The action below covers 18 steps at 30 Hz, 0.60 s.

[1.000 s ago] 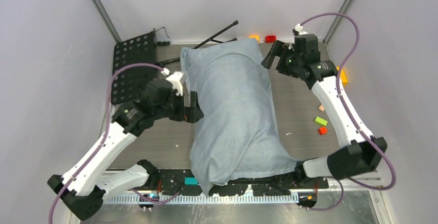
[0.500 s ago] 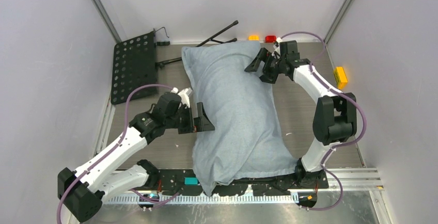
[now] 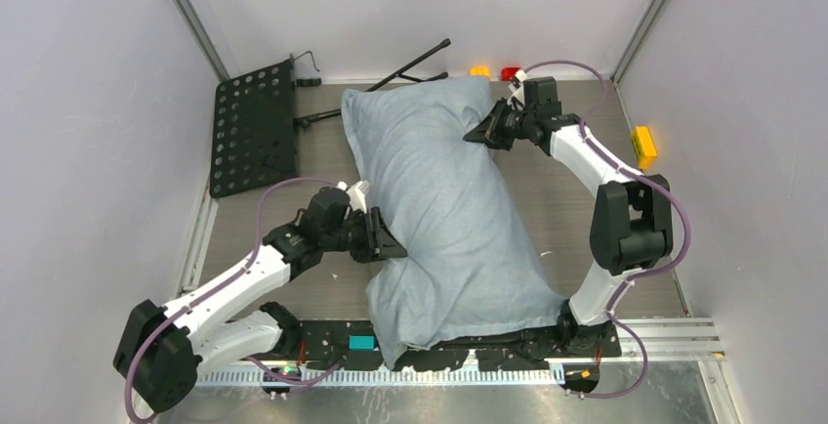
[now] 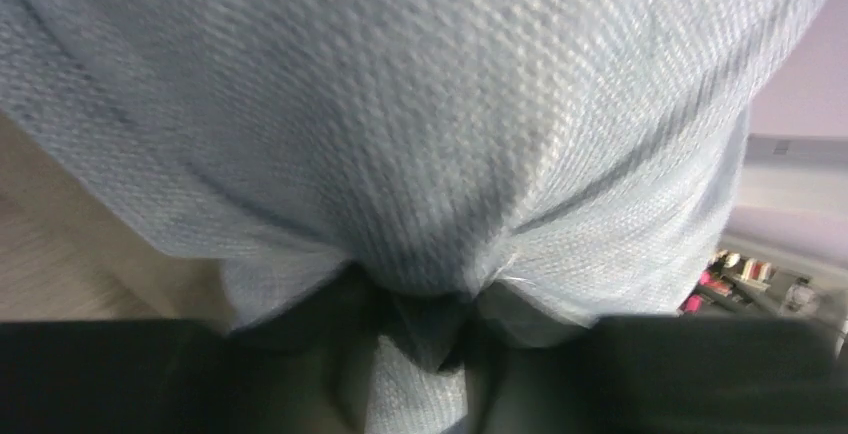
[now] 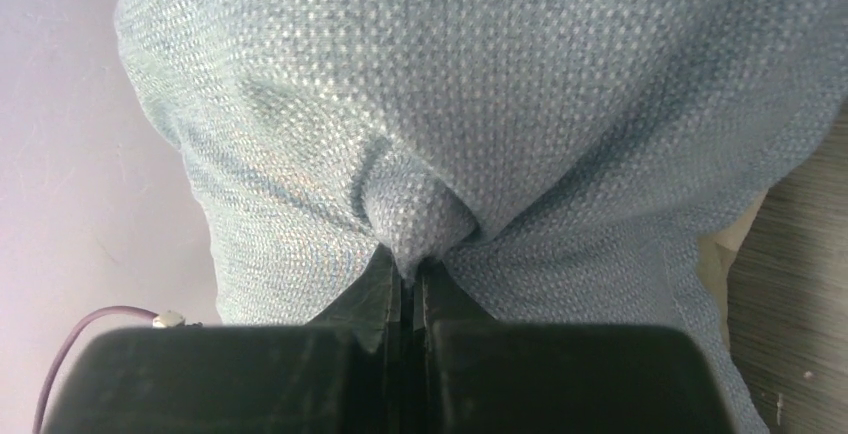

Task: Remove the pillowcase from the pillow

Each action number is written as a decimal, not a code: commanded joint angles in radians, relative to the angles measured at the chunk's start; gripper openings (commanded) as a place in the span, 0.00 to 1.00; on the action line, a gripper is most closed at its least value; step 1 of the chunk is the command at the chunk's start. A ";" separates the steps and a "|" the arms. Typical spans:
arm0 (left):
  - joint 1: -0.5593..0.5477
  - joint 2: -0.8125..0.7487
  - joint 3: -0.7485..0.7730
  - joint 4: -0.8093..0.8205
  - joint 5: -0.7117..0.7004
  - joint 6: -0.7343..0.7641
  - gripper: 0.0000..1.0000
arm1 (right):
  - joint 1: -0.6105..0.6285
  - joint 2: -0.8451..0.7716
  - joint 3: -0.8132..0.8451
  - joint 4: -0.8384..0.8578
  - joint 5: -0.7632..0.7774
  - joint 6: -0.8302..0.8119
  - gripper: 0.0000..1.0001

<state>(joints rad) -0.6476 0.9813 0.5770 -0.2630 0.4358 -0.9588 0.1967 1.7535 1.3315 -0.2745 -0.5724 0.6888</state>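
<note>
The pillowcase, pale blue-grey side up and stuffed plump, lies lengthwise down the middle of the tabletop. Its near end hangs over the black rail at the arms' bases. The pillow inside it is covered by the cloth and cannot be seen.

The left gripper is at the pillowcase's left edge, a little nearer than its middle. The left wrist view is blurred, but it shows the left gripper partly closed, with a tuck of the pillowcase drawn in between the dark fingers.

The right gripper is at the pillowcase's far right corner. In the right wrist view the right gripper has its fingers pressed nearly together. They pinch a small peak of the pillowcase, and creases fan out from it.

A black perforated plate lies left of the pillowcase's far half. An orange block and a red block sit just beyond its far end. A yellow block is well off to its right.
</note>
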 commanded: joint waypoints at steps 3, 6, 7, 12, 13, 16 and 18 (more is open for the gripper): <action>-0.002 0.035 0.138 -0.074 -0.051 0.168 0.00 | 0.019 -0.169 0.112 -0.104 0.043 -0.076 0.00; -0.003 0.030 0.280 -0.220 -0.126 0.270 0.00 | 0.019 -0.231 0.166 -0.160 0.063 -0.111 0.00; -0.002 0.028 0.330 -0.263 -0.152 0.306 0.00 | 0.019 -0.250 0.187 -0.179 0.071 -0.121 0.00; 0.005 0.069 0.617 -0.454 -0.278 0.469 0.00 | 0.017 -0.323 0.318 -0.278 0.085 -0.132 0.00; 0.015 0.091 0.678 -0.487 -0.301 0.502 0.00 | 0.018 -0.339 0.343 -0.300 0.107 -0.135 0.00; 0.087 0.189 0.859 -0.592 -0.346 0.547 0.00 | 0.018 -0.406 0.378 -0.351 0.200 -0.147 0.00; 0.173 0.278 0.973 -0.650 -0.308 0.528 0.00 | 0.018 -0.461 0.362 -0.371 0.263 -0.145 0.00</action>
<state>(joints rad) -0.6014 1.1389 1.3422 -0.8520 0.1902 -0.5079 0.2016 1.4471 1.6360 -0.6117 -0.3607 0.5529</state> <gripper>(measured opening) 0.025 0.046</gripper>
